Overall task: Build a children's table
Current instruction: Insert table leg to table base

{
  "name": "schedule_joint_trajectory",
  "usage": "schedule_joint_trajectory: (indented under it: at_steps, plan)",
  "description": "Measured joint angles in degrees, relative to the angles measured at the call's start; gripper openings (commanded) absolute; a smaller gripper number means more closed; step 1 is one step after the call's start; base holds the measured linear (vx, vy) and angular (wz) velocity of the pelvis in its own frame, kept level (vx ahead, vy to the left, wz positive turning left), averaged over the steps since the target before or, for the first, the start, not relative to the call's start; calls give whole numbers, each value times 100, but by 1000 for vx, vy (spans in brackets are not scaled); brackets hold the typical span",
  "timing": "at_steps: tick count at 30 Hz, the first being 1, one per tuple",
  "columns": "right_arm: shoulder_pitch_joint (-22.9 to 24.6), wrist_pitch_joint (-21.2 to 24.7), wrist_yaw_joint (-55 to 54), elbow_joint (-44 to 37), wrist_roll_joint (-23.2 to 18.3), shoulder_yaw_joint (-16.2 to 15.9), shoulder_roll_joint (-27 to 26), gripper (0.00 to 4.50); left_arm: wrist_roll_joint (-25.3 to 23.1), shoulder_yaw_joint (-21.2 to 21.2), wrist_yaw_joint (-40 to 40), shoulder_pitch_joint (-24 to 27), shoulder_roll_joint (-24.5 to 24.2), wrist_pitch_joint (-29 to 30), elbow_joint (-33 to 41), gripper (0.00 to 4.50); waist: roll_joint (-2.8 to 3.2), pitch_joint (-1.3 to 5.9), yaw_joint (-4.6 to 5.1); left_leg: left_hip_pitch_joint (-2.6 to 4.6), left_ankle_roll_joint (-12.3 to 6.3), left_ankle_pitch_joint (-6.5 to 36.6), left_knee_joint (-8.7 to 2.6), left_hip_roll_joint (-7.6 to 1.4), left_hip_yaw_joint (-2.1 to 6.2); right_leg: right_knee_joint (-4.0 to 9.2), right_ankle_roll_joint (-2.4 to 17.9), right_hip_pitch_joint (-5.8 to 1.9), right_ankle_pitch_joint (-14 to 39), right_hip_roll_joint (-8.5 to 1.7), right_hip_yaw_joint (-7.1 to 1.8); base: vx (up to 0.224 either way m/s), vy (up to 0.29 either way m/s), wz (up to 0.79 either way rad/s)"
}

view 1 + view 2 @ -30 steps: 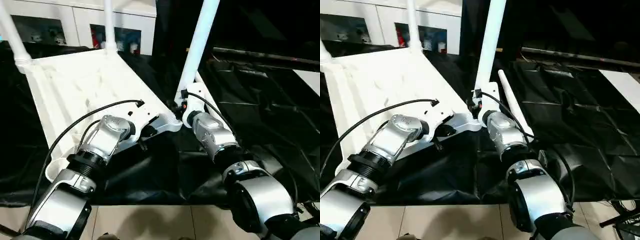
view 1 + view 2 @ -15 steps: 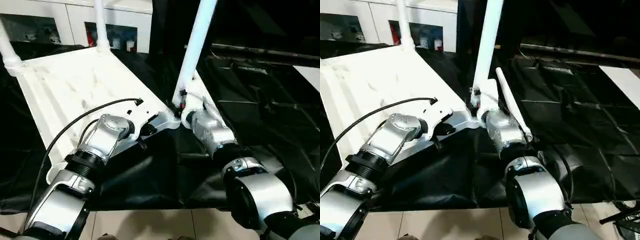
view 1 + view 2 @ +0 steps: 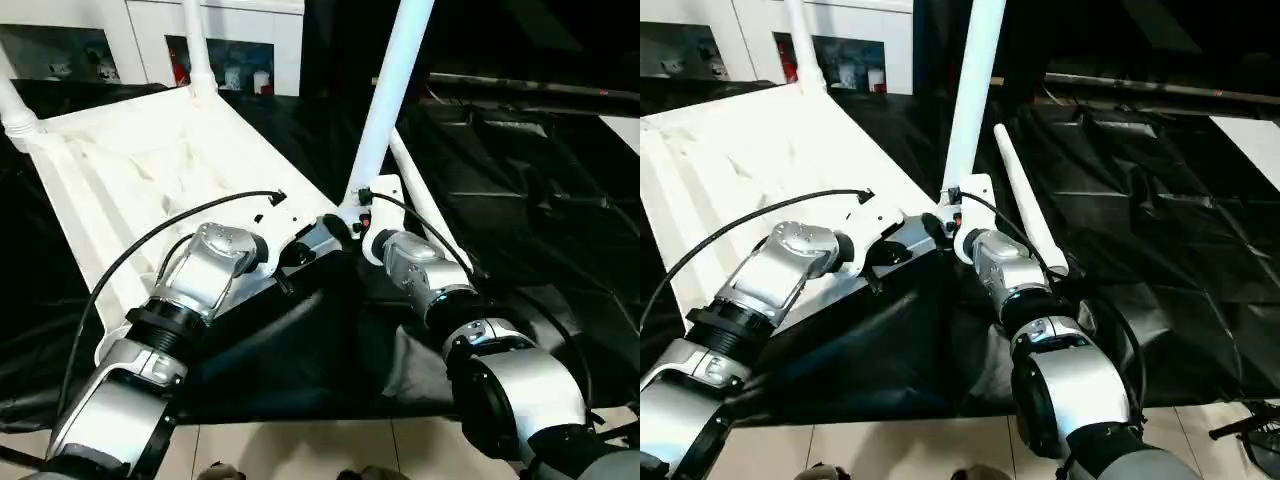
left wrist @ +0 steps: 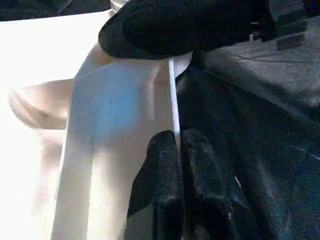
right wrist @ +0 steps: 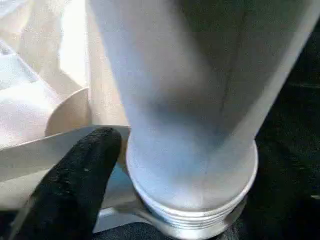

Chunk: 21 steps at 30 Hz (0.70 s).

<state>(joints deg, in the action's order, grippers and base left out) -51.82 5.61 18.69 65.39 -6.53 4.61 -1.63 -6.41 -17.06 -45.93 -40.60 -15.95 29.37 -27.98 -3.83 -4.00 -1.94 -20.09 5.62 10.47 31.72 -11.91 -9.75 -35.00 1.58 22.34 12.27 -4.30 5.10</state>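
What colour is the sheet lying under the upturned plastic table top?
Black: the crinkled sheet under the white plastic table top shows best in the right eye view.

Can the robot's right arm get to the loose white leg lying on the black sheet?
Probably yes. The loose leg lies right beside the right forearm, with nothing on top of it. The right end effector sits at the upright leg, so it would need to swing over.

A crinkled black sheet [image 3: 520, 220] covers the work table toward three o'clock; white cabinets [image 3: 240, 40] with dark glass fronts stand at eleven o'clock.
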Motion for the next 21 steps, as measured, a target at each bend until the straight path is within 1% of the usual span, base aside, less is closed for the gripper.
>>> schedule_joint_trajectory:
  at_steps: [1,3,6,10,11,12,14,17,19,21]
  plan:
    - [3,-18,69,-2,1,0,14,418,0,3,-9,0,-8,-1,14,0,0,0,0,-4,1,-1,0,0,-1,0,2,3,-1,0,0,0,0,0]
    - [57,-110,244,-34,14,-7,55,443,2,25,-53,1,-22,-8,28,0,2,-1,0,-8,2,-2,1,0,-4,0,2,7,-1,0,0,0,0,0]
    - [225,-190,529,-271,61,-95,127,443,7,40,-124,4,-67,-99,48,0,5,-3,-3,-36,2,-5,4,-1,-10,0,1,35,-1,0,-2,0,0,0]
    - [467,-179,879,-703,196,-343,312,443,41,33,-242,43,-155,-179,146,0,8,-6,-7,-73,-38,-51,6,-3,-14,-2,1,69,-1,0,-2,0,0,0]
    - [591,-124,1025,-942,267,-474,429,443,52,35,-295,98,-203,-243,217,0,10,-7,-13,-84,-40,-51,8,-3,-14,-1,1,76,-1,0,-2,0,0,0]
    - [698,-79,1135,-1126,291,-534,501,443,60,38,-350,148,-249,-306,268,0,11,-7,-16,-85,-44,-51,8,-3,-14,0,2,77,-1,0,-2,0,0,0]
    - [820,31,1255,-1392,327,-631,600,443,74,39,-425,186,-314,-357,305,0,13,-9,-22,-86,-45,-51,9,-4,-14,0,2,77,0,0,-1,0,0,0]
    - [1070,228,1508,-1846,370,-722,783,443,126,36,-572,257,-403,-484,351,0,27,-18,-60,-89,-46,-51,14,-3,-15,0,2,77,-1,-2,-2,0,0,0]
    - [1261,376,1790,-2230,324,-765,951,443,153,35,-660,311,-457,-544,425,0,37,-25,-96,-92,-48,-52,15,-4,-16,-1,2,77,0,-2,-2,0,0,0]
    - [1547,541,2246,-2834,158,-813,1236,443,238,40,-823,412,-550,-589,554,0,48,-32,-137,-93,-51,-51,14,-4,-20,1,2,77,0,-3,-5,0,0,0]
